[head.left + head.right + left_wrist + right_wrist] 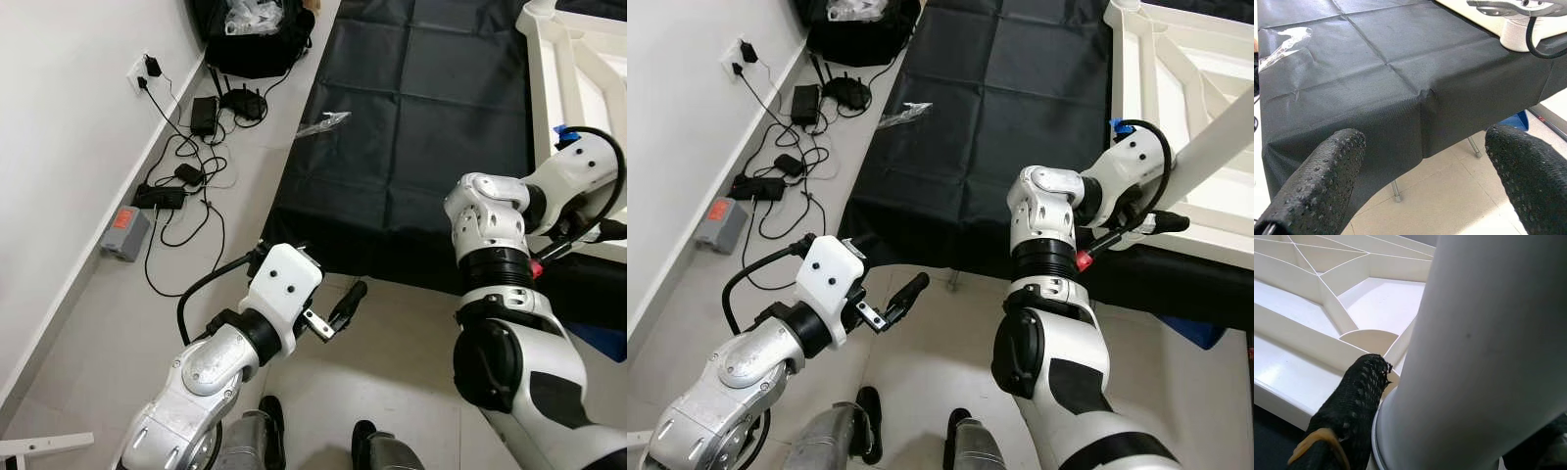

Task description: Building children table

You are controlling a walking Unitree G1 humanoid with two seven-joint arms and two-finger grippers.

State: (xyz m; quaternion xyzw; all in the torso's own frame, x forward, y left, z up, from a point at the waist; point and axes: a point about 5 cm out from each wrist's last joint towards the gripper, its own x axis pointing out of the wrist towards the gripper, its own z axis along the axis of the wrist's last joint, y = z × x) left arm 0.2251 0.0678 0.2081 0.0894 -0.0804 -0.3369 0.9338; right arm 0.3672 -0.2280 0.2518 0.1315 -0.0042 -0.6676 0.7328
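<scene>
Black textured fingers [1327, 181] of the left pincer [338, 311] stood spread apart, holding nothing, hovering over pale floor tiles [392, 352] just short of the near edge of the counter [411, 117]. Ahead of it the dark cloth hung over that edge, with thin metal legs [1396, 192] below and open floor underneath. Beyond the edge lay a broad bare stretch of cloth, with a clear plastic scrap [323, 123] farther off. Off to its right, the right pincer [1156, 223] was clamped on a white table leg [1215, 147], one finger [1349, 411] pressed against the tube. That leg met the ribbed underside of the white tabletop [1176, 69], which lay upside down on the counter. Cables [181, 186] trailed along the wall.
</scene>
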